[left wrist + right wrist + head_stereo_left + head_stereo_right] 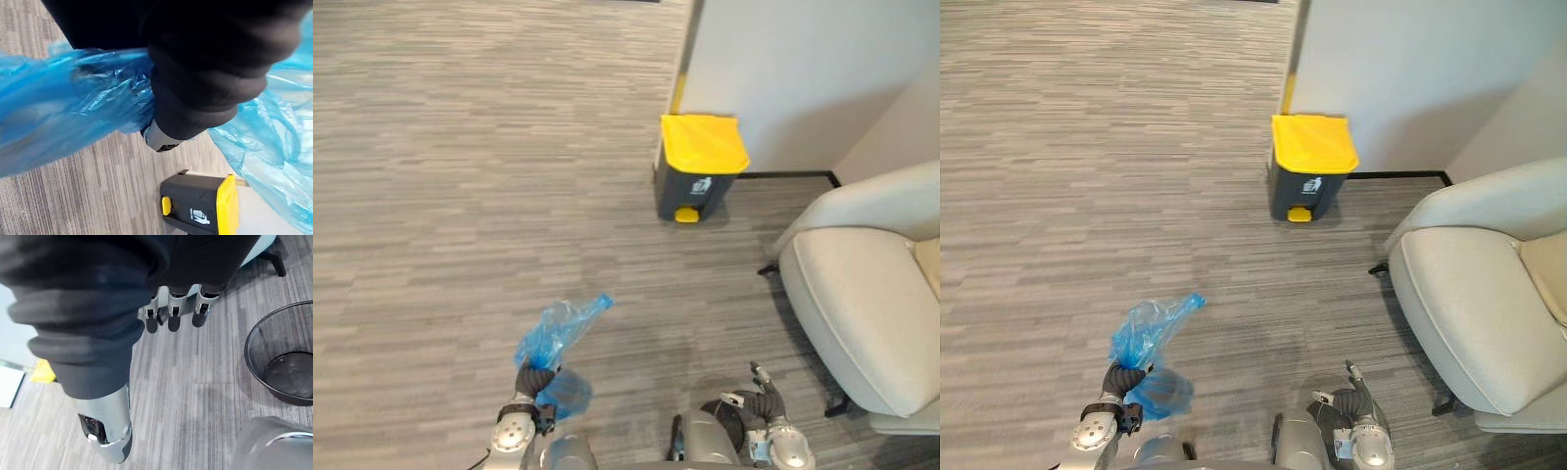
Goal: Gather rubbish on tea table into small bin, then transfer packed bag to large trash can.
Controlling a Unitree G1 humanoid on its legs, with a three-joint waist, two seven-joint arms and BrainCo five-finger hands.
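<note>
A crumpled blue plastic bag (558,333) hangs over the grey carpet, gathered at its neck in my left hand (533,380), whose fingers are curled round it. In the left wrist view the blue bag (73,107) bunches on both sides of my left hand (205,73). The large trash can (700,166), dark grey with a yellow lid and yellow pedal, stands shut against the white wall, well ahead and to the right of the bag. My right hand (766,401) hangs low at the right with relaxed fingers (171,318) and holds nothing.
A cream armchair (871,304) fills the right side, its dark legs on the carpet. A white wall (803,69) rises behind the trash can. A small black mesh bin (286,362) stands on the floor by my right hand. Grey carpet stretches out to the left.
</note>
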